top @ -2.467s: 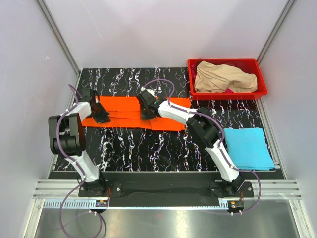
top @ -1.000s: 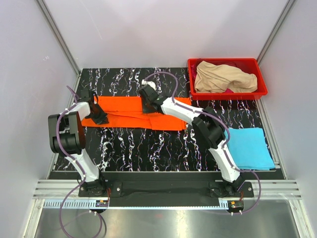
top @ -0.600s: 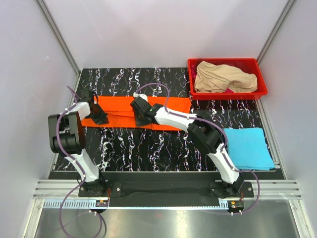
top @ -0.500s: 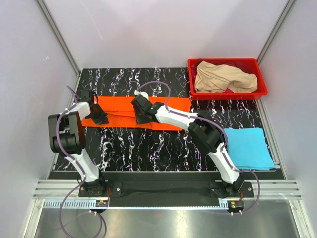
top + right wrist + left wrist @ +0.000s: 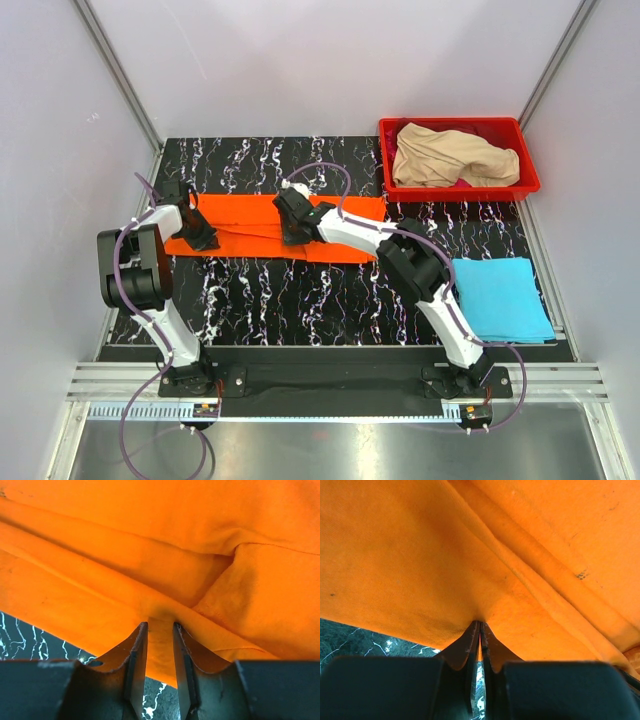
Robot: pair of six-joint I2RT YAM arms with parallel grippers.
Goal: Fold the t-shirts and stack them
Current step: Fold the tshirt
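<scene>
The bright orange t-shirt [image 5: 245, 222] lies as a long folded strip across the back half of the black marbled table. My left gripper [image 5: 200, 236] is at its left end, and in the left wrist view the gripper [image 5: 480, 626] is shut on the near edge of the orange cloth [image 5: 420, 555]. My right gripper [image 5: 290, 230] is near the strip's middle, and in the right wrist view the gripper [image 5: 160, 628] is part open around a raised fold of orange cloth [image 5: 200, 520]. The light blue t-shirt [image 5: 500, 297] lies folded at the right. The beige t-shirt [image 5: 450, 155] is heaped in the bin, with a bit of magenta cloth [image 5: 462, 184] under it.
The red plastic bin [image 5: 530, 178] stands at the back right corner. The black marbled table [image 5: 300, 300] shows bare in front of the orange strip. Metal frame posts and white walls close in the left, back and right sides.
My right gripper swung back, then left along the orange strip, and now sits slightly right again near its middle. The left arm and the shirts have hardly moved.
</scene>
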